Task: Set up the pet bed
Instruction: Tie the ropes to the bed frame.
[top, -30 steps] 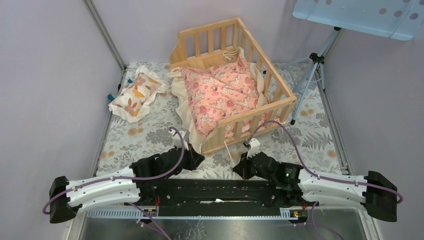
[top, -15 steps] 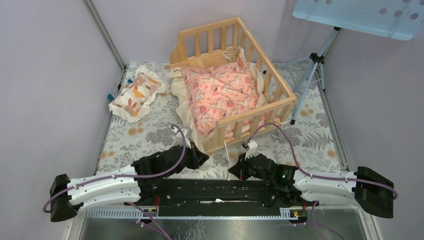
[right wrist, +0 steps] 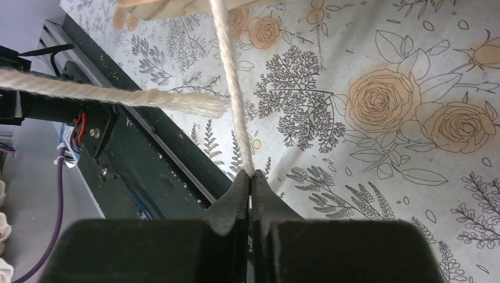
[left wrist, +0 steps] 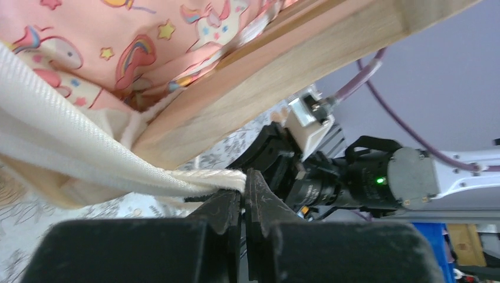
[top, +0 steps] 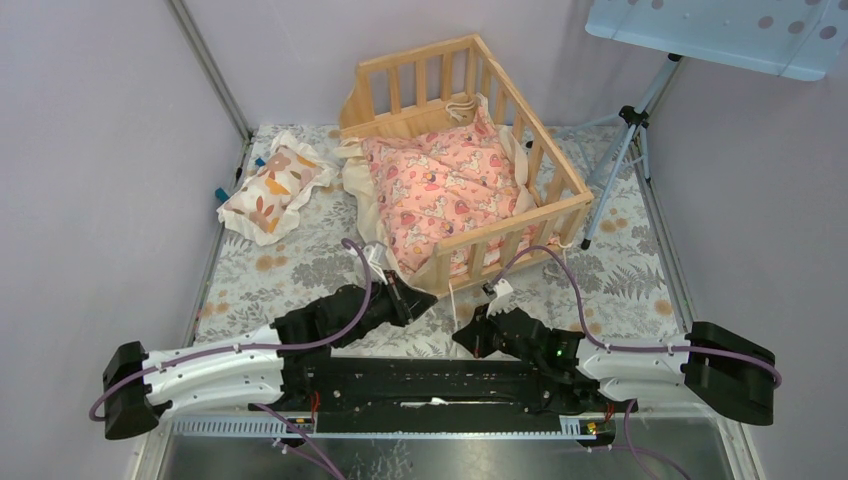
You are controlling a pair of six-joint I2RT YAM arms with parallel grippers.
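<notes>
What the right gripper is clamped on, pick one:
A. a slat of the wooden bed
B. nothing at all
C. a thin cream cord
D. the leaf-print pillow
C: in the right wrist view the right gripper is shut on a thin cream cord, which runs up and away from between its fingertips over the flowered cloth.

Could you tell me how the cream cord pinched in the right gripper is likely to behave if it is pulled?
The cream cord looks thin and twisted, so probably floppy. It runs straight from the right gripper, so it likely carries only tension. The second cord ends frayed, hinting both may unravel.
</notes>
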